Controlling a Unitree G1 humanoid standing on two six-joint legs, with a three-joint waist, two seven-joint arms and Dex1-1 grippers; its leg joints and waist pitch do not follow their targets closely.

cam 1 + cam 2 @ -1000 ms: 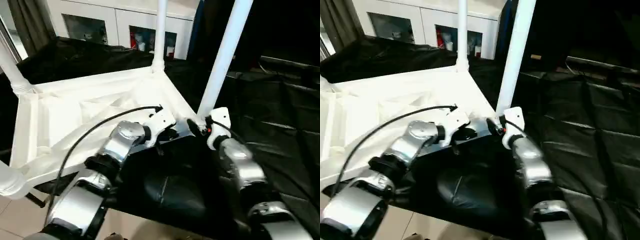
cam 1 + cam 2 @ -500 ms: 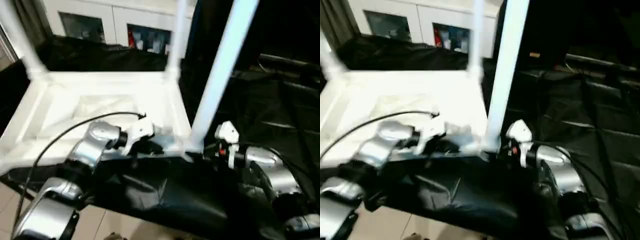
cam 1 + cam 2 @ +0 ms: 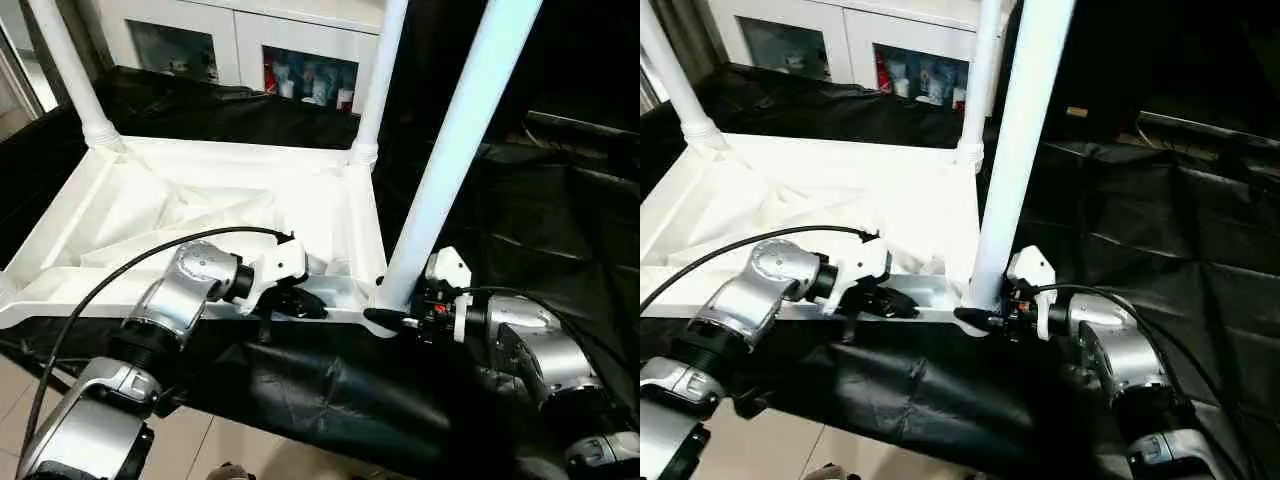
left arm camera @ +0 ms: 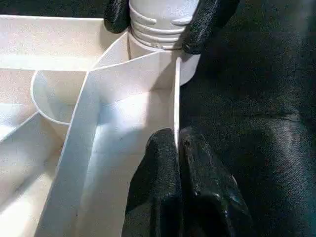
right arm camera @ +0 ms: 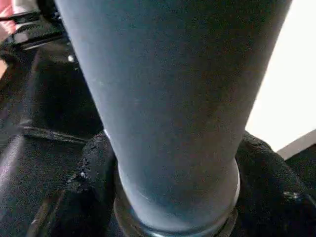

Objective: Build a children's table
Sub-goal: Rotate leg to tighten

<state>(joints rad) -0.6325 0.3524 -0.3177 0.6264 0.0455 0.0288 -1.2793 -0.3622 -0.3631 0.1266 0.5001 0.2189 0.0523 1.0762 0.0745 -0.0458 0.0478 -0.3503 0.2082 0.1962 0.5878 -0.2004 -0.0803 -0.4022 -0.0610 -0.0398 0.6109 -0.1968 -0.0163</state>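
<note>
The children's table top (image 3: 200,200) lies upside down on black cloth, ribbed underside up. Four legs stand upright in its corner sockets, the near left one almost out of view. My left gripper (image 3: 305,303) is shut on the thin near rim of the top (image 4: 176,98), one finger on each side of the wall, close to the near right corner. From the right, my right gripper (image 3: 385,318) reaches around the ribbed base of the near right leg (image 4: 160,19). Its black fingers (image 5: 89,168) press the leg from both sides.
A white glass-door cabinet (image 3: 250,40) stands behind the table. Black cloth (image 3: 540,230) covers the surface to the right and in front. Light floor (image 3: 200,450) shows below the near edge. A black cable (image 3: 120,280) loops over my left forearm.
The camera has shifted. My right forearm has moved sideways and turned, and its fingers now clasp the near right leg's base, having narrowed. The left gripper keeps its hold on the rim.
</note>
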